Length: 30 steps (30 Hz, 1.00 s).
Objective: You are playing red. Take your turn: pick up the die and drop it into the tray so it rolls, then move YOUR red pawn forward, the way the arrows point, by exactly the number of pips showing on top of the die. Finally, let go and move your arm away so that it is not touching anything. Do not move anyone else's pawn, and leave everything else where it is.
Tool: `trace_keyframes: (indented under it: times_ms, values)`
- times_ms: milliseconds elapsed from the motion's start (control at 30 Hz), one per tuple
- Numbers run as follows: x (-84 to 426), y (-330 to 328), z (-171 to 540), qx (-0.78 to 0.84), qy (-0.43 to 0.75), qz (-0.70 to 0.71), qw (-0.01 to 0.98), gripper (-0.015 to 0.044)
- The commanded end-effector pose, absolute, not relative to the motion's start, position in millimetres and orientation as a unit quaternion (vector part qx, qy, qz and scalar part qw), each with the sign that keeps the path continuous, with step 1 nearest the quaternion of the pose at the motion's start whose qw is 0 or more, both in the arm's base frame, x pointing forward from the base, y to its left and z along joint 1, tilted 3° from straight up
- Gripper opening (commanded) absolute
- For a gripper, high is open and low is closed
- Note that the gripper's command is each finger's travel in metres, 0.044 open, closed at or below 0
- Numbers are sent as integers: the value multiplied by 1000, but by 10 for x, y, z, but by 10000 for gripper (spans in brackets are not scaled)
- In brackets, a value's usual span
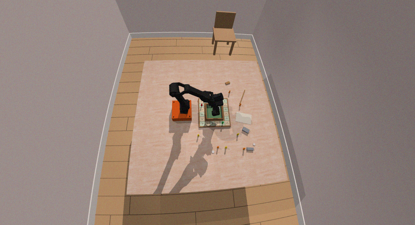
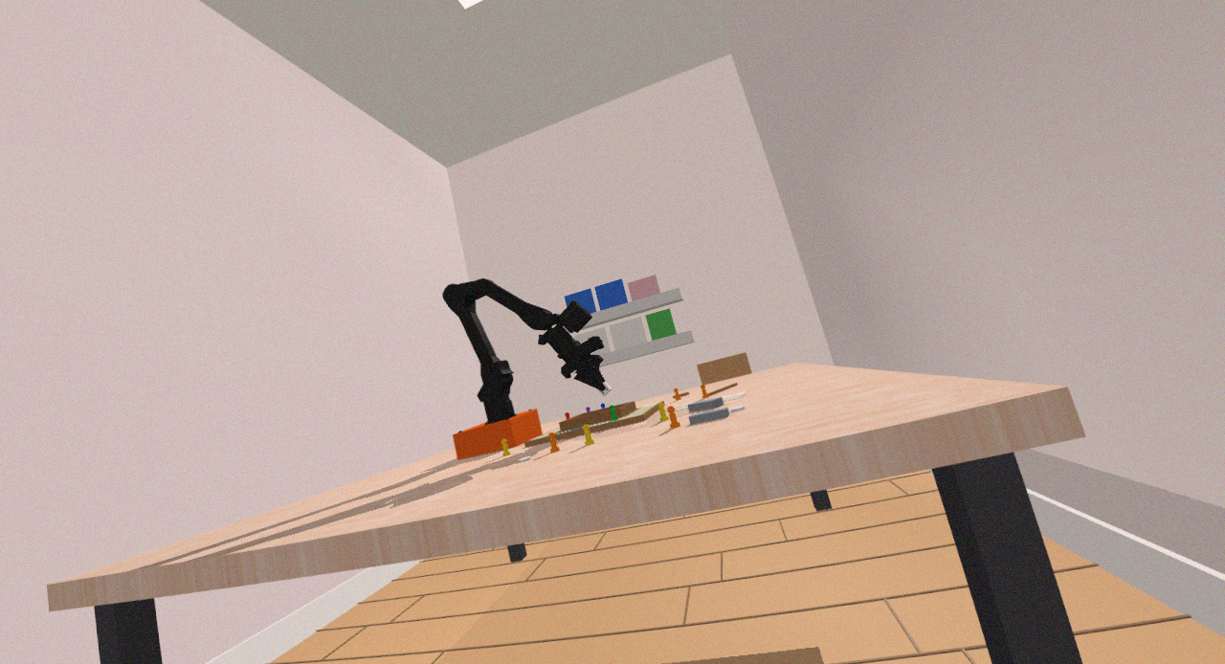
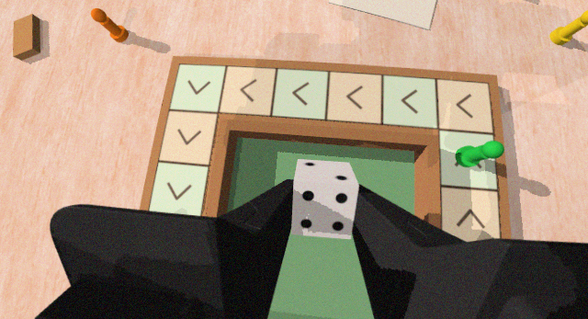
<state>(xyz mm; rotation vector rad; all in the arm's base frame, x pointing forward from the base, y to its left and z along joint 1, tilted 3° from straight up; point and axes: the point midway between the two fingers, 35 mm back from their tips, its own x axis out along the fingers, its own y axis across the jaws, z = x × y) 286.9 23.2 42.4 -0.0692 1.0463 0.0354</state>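
Note:
My gripper [image 3: 322, 191] [image 2: 604, 387] is shut on the white die [image 3: 322, 209] [image 2: 607, 389], which shows four pips on the face towards the wrist camera. The gripper holds it in the air above the green-floored tray [image 3: 427, 186] [image 1: 214, 119]. The red pawn [image 1: 201, 105] [image 2: 567, 416] stands on the board [image 1: 228, 126] [image 3: 331, 67], on the track side near the robot base. The green pawn [image 3: 478, 154] [image 1: 222, 122] stands on the track. The blue pawn [image 2: 603, 406] and purple pawn [image 2: 588, 409] show small in the exterior view; the arm hides them in the top view.
Several orange and yellow pawns stand around the board, such as an orange pawn [image 3: 110, 26] [image 1: 229, 91] and a yellow pawn [image 1: 198, 135]. A wooden block [image 3: 26, 36] [image 1: 227, 83], a stick [image 1: 242, 97], a pale sheet [image 1: 243, 118] and two grey blocks [image 1: 245, 130] [image 1: 250, 148] lie on the table.

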Motion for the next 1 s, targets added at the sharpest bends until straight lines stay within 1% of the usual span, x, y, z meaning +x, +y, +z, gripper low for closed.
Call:
trace_keyframes:
  times_ms: [0, 233, 367, 633, 967]
  values:
    - [2853, 226, 423, -36, 451, 19, 892, 0]
    - [2867, 232, 415, -33, 353, 21, 935, 0]
    - [2818, 227, 473, -33, 350, 21, 936, 0]
    - [2507, 192, 711, -33, 351, 21, 936, 0]
    - [2515, 198, 713, -29, 351, 22, 936, 0]
